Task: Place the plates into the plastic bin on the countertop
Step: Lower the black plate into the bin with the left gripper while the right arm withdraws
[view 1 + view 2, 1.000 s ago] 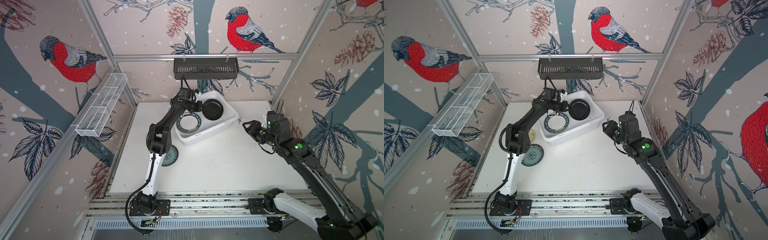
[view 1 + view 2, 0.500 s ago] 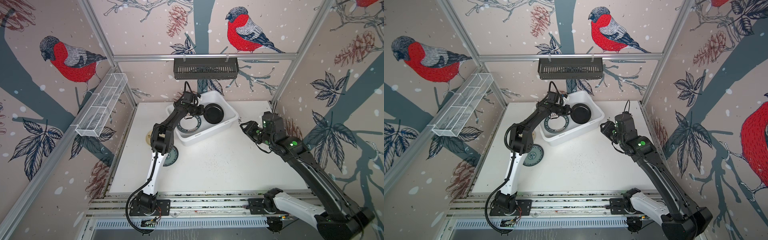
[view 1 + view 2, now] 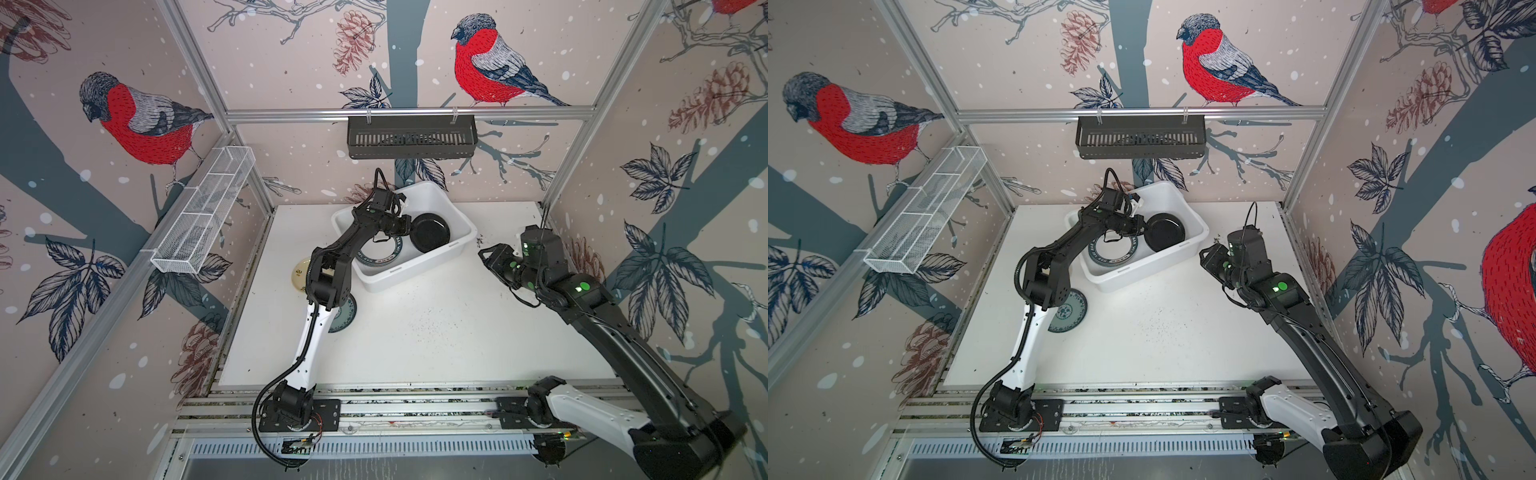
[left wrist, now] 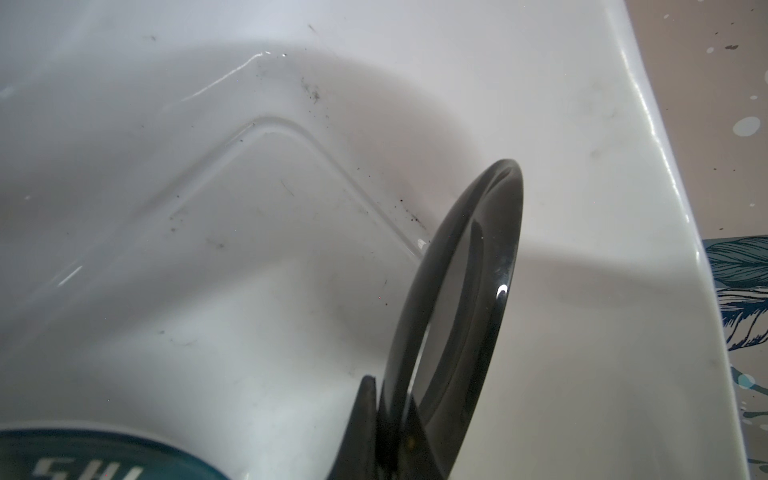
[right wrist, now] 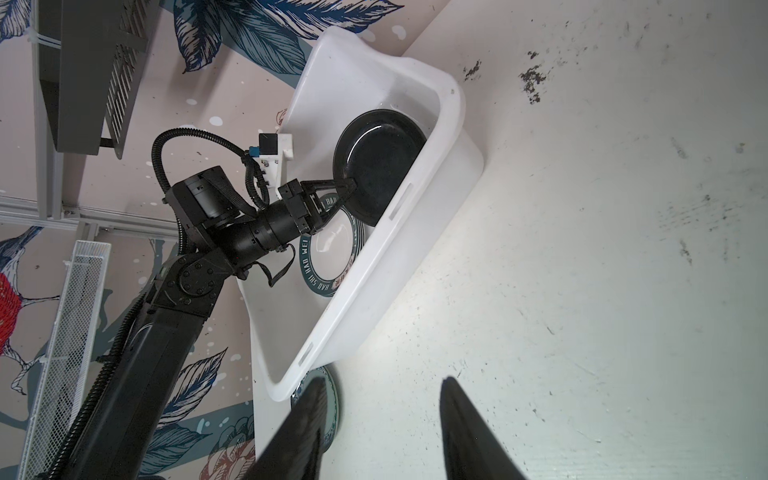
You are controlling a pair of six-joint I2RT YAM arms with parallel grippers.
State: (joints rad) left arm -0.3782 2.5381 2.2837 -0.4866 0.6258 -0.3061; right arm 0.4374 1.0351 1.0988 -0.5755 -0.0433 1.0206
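The glossy black round plate (image 3: pixel 431 237) is clamped by its rim in the left gripper (image 3: pixel 410 227), projecting tilted ahead of it, above the floor of the white rectangular plastic bin (image 3: pixel 419 272).

Speckled white countertop (image 3: pixel 436 332) bears the white bin (image 3: pixel 415 274), a teal plate (image 3: pixel 348 316), a pale plate (image 3: pixel 300 276)

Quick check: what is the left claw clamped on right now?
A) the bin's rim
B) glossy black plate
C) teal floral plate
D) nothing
B: the left claw pinches the glossy black plate by its rim, inside the plastic bin.
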